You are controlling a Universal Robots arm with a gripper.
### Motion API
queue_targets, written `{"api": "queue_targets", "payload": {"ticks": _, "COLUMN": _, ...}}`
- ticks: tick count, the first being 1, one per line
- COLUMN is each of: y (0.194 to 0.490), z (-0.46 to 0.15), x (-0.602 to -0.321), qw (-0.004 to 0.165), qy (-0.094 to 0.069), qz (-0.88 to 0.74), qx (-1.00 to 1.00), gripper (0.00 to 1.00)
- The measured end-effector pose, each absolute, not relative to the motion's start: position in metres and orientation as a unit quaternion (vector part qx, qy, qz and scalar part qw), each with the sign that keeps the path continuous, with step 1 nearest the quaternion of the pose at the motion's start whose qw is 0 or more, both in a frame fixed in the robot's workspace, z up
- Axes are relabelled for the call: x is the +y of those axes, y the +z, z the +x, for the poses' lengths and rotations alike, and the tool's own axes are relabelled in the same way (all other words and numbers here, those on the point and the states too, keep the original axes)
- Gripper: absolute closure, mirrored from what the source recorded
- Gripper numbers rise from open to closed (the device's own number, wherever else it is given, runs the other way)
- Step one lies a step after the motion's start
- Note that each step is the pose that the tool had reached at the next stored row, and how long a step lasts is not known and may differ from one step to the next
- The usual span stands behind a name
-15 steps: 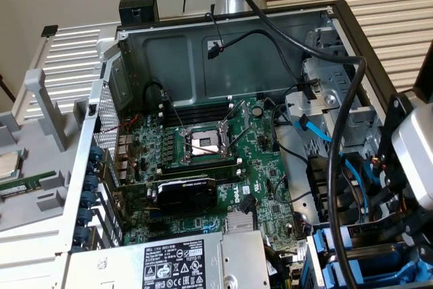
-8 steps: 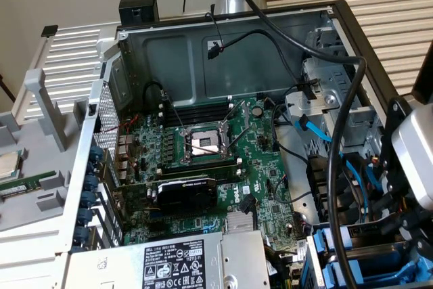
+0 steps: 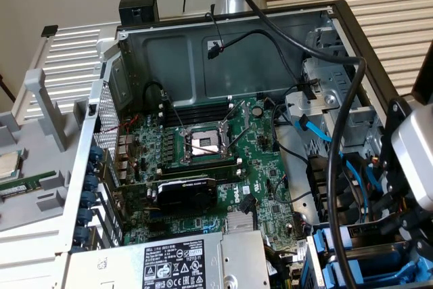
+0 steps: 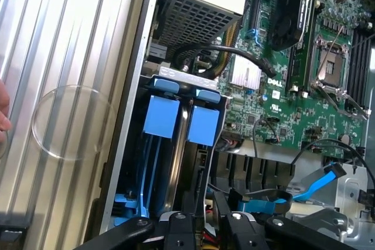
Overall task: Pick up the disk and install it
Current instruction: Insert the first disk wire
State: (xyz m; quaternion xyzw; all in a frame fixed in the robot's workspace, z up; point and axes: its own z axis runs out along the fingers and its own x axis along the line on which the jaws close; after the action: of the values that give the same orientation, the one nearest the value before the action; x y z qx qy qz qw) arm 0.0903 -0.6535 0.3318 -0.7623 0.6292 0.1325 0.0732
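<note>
Two blue-railed drives stand side by side in the bay at the case's corner. The disk (image 4: pixel 204 126) is the one nearer the motherboard, and its narrow edge runs straight toward my gripper (image 4: pixel 206 222). The black fingers (image 4: pixel 177 230) stand a little apart above the bay's edge, with nothing held between them. The disk's label is hidden. The other blue-railed tray (image 4: pixel 160 115) sits beside it, against the case wall. In the exterior view my gripper (image 3: pixel 392 225) hangs over the blue rails (image 3: pixel 338 262) at the lower right.
The motherboard (image 3: pixel 223 160) holds an open processor socket (image 3: pixel 203 141) and a black graphics card (image 3: pixel 186 194). The power supply (image 3: pixel 183 262) lies beside the bay. Blue data cables (image 4: pixel 319 180) and black cables (image 3: pixel 338 133) cross near the drive cage. A fingertip (image 4: pixel 3 109) shows over the ribbed surface (image 4: pixel 64 57).
</note>
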Motion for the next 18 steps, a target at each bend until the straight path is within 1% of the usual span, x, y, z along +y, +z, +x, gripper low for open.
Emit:
{"api": "queue_targets", "payload": {"ticks": 10, "y": 0.3315, "z": 0.0903, "x": -0.6535, "qw": 0.075, "qy": 0.135, "qz": -0.762, "qx": 0.629, "gripper": 0.74}}
{"api": "queue_targets", "payload": {"ticks": 18, "y": 0.3315, "z": 0.0903, "x": -0.6535, "qw": 0.08, "qy": 0.139, "qz": -0.762, "qx": 0.628, "gripper": 0.74}}
